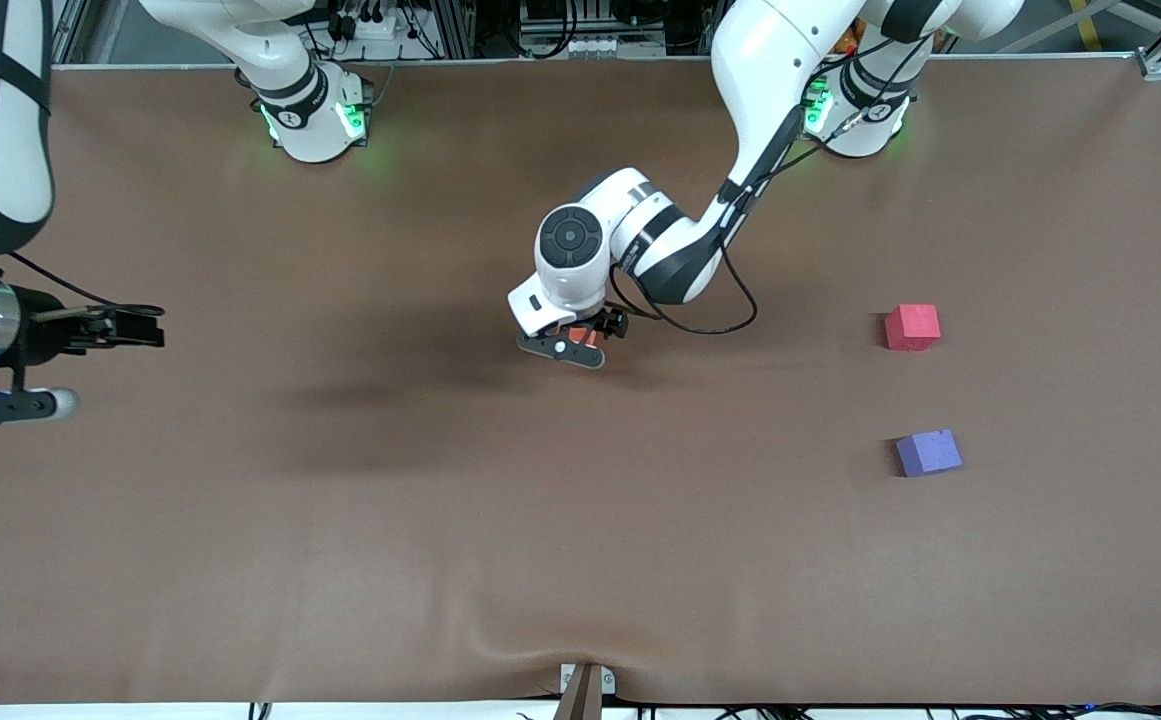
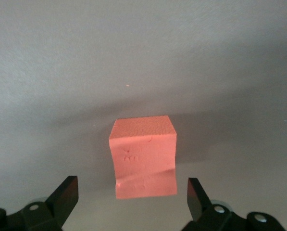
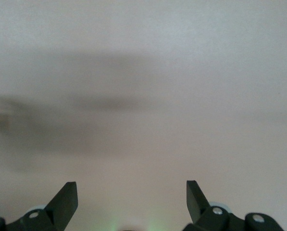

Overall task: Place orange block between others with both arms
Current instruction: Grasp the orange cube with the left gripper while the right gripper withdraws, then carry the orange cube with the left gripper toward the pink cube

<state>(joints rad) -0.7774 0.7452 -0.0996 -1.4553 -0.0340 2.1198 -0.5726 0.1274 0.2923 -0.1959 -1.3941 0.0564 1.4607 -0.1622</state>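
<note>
The left pincer (image 2: 132, 192) hangs wide open over the small matte orange foam cube (image 2: 144, 158), its fingers (image 2: 64, 197) above the cube without touching, mid-surface (image 1: 240, 520). The pinkish-red foam cube (image 1: 912, 327) and bluish-purple foam cube (image 1: 928, 452) sit toward the left arm's end, the purple nearer the camera. The right pincer (image 3: 132, 195) waits wide open and empty over the right arm's end. No writing is legible.

Seen from the left wrist: the orange block (image 2: 144, 156) on the bare table (image 2: 133, 53), a soft shadow around it. Left tool (image 2: 131, 199) spread wide, one dark fingertip (image 2: 66, 195) above each side of the block, neither touching it. Faint dents on the block's near face.
</note>
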